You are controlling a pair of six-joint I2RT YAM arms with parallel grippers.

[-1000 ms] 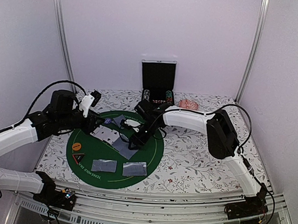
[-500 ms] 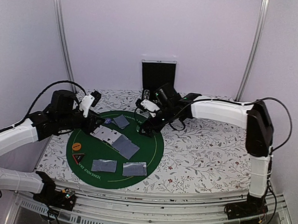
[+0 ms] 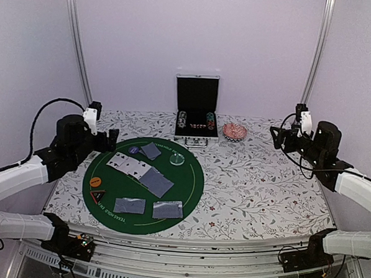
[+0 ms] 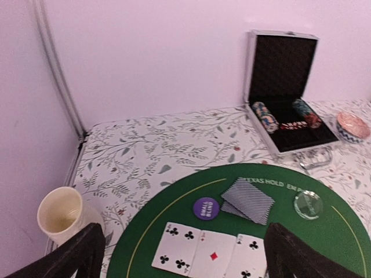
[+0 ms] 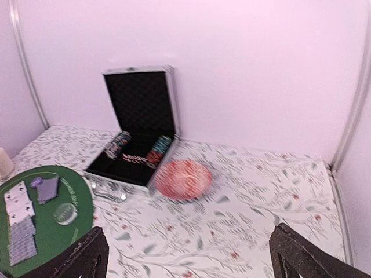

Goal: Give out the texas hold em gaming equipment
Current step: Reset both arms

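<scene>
Left pincer (image 3: 109, 140): released, empty, at far left edge of mat (image 3: 184, 190).
Right pincer (image 3: 276, 136): released, empty, over right tabletop (image 3: 263, 193), well apart from mat.
Cards (image 3: 129, 166): on mat, some face-up, rest face-down.
Blue disc (image 3: 133, 150), clear disc (image 3: 178, 158), orange disc (image 3: 95, 181): on mat.
Triangle marker (image 3: 97, 195): just beside orange disc.

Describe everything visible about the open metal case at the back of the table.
The case is silver-edged, metal-looking, lined in black. Its lid stands upright, open. Two rows of chips lie in the tray, with something small and red-white between them. It sits on the floral cloth just beyond the green mat, a pink patterned dish close at its right.
</scene>
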